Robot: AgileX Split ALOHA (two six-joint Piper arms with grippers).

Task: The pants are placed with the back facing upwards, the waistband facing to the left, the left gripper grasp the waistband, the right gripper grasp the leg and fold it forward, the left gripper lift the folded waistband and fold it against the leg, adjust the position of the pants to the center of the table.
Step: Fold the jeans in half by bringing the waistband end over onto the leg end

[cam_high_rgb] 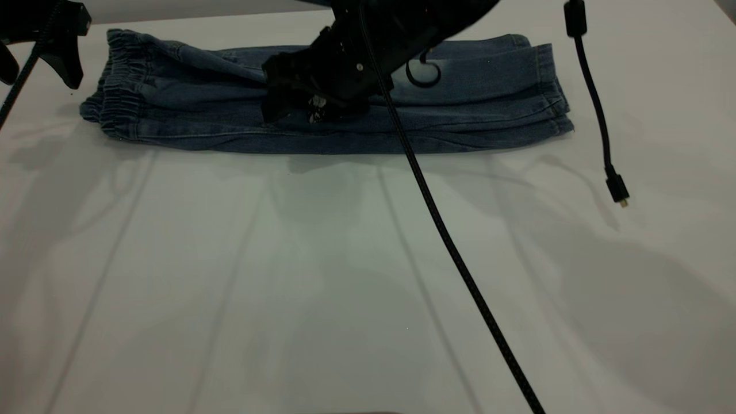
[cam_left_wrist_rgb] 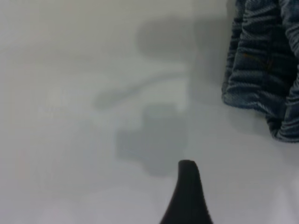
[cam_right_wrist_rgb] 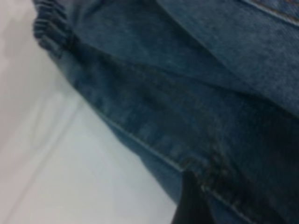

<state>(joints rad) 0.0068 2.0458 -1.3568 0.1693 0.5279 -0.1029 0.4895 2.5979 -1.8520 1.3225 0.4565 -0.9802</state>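
- Pale grey, smooth table (cam_high_rgb: 322,276) fills the exterior frame, crossed by soft shadows.
- At the upper left, the black left gripper (cam_high_rgb: 43,49) hangs above the surface beside the gathered dark-blue waistband (cam_high_rgb: 115,86), not touching it; whether its fingers are apart, I cannot tell.
- Blue denim pants (cam_high_rgb: 471,109) lie folded lengthwise across the upper part, waistband leftward.
- At upper centre, the bulky black right gripper (cam_high_rgb: 310,100) presses on the folded denim; its finger state is hidden.
- A black cable with a plug (cam_high_rgb: 616,188) dangles at the right.
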